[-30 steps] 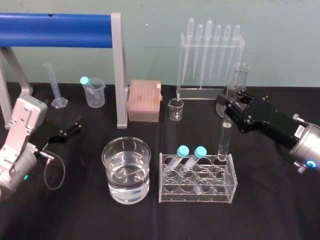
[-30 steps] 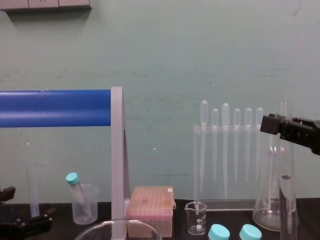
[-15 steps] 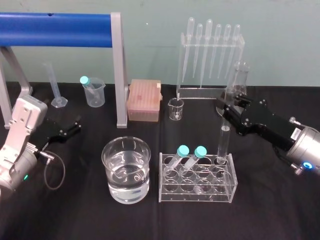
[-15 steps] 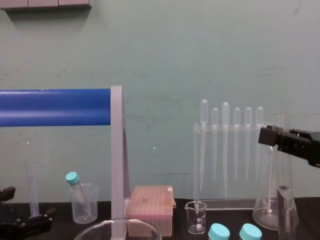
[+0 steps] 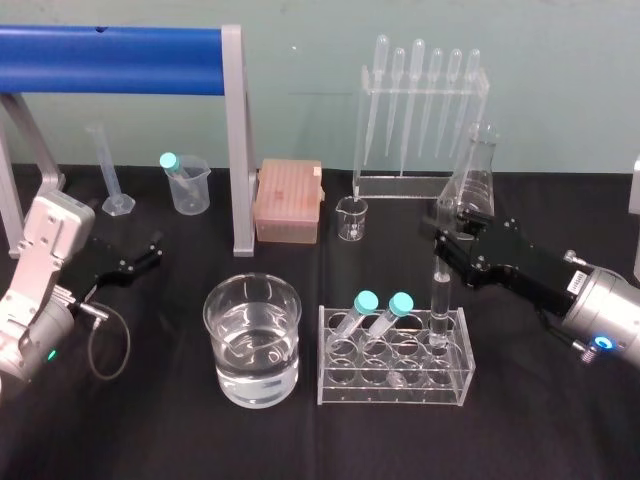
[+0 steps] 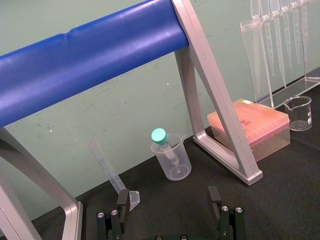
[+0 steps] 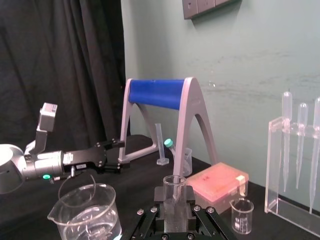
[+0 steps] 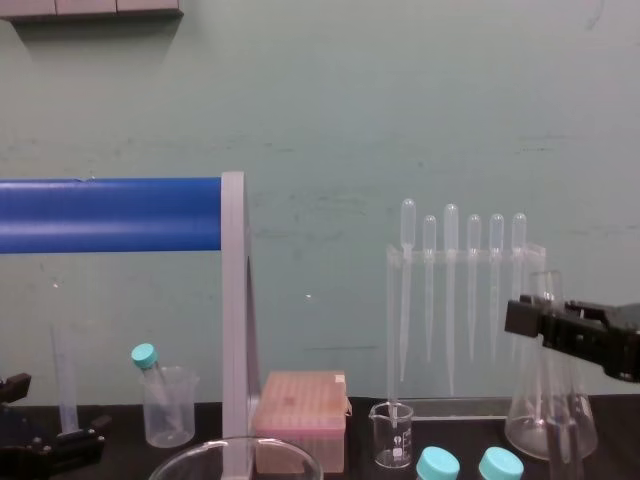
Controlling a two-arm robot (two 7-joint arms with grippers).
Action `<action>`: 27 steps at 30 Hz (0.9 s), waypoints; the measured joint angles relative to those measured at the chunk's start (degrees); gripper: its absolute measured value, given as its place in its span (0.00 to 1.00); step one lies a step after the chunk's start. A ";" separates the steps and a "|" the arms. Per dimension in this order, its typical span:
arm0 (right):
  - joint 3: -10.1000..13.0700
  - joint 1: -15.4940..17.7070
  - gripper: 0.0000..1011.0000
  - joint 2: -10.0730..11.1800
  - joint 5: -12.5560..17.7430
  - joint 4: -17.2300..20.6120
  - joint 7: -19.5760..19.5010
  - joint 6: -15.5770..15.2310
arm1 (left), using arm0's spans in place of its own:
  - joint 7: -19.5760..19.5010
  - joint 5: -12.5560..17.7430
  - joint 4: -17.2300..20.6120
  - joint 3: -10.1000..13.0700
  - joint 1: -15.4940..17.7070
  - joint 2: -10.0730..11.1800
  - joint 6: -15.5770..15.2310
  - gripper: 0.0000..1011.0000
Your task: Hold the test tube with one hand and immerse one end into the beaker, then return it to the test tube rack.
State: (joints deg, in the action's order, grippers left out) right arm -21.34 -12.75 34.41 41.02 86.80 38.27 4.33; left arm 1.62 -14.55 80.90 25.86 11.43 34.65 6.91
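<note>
Closest to me, the big wide beaker (image 5: 228, 300) sits on the black table (image 5: 150, 430) with water in it. The clear test tube rack (image 5: 395, 385) stands just beside it, at 3 o'clock from the beaker. Two teal-capped tubes (image 5: 366, 301) lean in the rack. The test tube (image 5: 439, 305) stands upright with its bottom end down in the rack's back corner hole, at 1 o'clock of the rack. The right gripper (image 5: 442, 245) reaches in from 3 o'clock and pinches the tube near its open top, one finger on each side. At 10 o'clock from the beaker, well apart from it, the left gripper (image 5: 140, 258) is low by the table, fingers spread wide with nothing between them. Farther back are a pink box (image 5: 288, 200), a small beaker (image 5: 352, 220) and a conical flask (image 5: 476, 180). Behind those, thin pipettes (image 5: 418, 90) hang in a clear stand, and a blue bar (image 5: 110, 47) runs across at 11 o'clock.
</note>
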 joint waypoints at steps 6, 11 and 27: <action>-0.29 0.08 0.22 0.10 -0.34 -1.15 -0.01 -0.01 | 0.00 0.00 0.00 0.00 0.00 0.00 0.00 0.99; -0.37 0.00 0.22 -0.06 -0.43 -2.04 0.11 0.13 | 0.00 0.00 0.00 0.00 0.00 0.00 0.00 0.99; -0.51 -0.20 0.22 -0.15 -0.68 -2.62 0.50 0.49 | 0.00 0.00 0.00 0.00 0.00 0.00 0.00 0.99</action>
State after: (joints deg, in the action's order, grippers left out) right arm -21.86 -12.95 34.26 40.34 84.18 38.76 4.82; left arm 1.62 -14.55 80.90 25.86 11.43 34.64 6.91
